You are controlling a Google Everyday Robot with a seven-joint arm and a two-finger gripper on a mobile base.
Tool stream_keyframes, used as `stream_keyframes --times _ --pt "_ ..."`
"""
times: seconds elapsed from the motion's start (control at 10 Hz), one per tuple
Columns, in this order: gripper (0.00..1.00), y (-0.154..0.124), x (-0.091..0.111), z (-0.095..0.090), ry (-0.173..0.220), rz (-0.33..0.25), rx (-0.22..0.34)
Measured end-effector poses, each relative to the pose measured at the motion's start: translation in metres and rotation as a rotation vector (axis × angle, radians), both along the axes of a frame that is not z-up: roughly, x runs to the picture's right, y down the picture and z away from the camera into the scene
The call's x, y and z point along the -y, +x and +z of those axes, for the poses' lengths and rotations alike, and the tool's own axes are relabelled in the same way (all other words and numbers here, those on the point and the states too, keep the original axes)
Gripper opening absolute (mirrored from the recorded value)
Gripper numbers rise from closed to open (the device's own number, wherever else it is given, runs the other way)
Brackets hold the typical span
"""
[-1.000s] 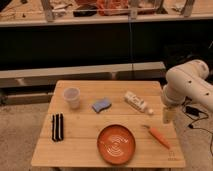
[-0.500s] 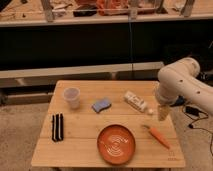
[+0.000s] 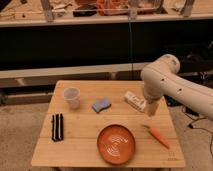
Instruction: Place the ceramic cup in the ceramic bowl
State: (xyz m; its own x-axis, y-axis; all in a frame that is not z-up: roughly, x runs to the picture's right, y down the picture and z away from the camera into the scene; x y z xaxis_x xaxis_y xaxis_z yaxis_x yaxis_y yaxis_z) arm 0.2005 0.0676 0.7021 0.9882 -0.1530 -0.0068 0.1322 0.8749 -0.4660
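Observation:
The ceramic cup (image 3: 72, 97) is pale white-grey and stands upright at the back left of the wooden table (image 3: 80, 150). The ceramic bowl (image 3: 116, 143) is orange-red and sits at the front middle, with nothing in it. My gripper (image 3: 150, 110) hangs from the white arm (image 3: 162, 77) over the right part of the table, just beside the white bottle. It is far to the right of the cup and up and to the right of the bowl. It holds nothing that I can see.
A blue sponge (image 3: 101, 105) lies between cup and bottle. A white bottle (image 3: 135, 101) lies on its side at back right. An orange carrot (image 3: 159, 136) lies at front right. A black striped object (image 3: 58, 126) lies at front left. Dark shelving stands behind the table.
The arm has swung left, from off the table's right edge to over its right part, and the gripper has come close to the white bottle. The objects have not moved.

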Motion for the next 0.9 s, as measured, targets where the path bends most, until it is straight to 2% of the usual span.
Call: stream_keyframes --times 0.2,0.5,0.7,0.8,0.9 --pt "0.8 -0.037 0.013 0.005 0.03 -0.057 0.022" --pt "0.8 -0.067 0.031 0.015 0.071 -0.131 0.054" --pt "0.8 -0.075 0.036 0.017 0.09 -0.144 0.075" --pt "0.8 -0.084 0.039 0.019 0.096 -0.152 0.088" --pt "0.8 -0.105 0.043 0.022 0.106 -0.164 0.11"
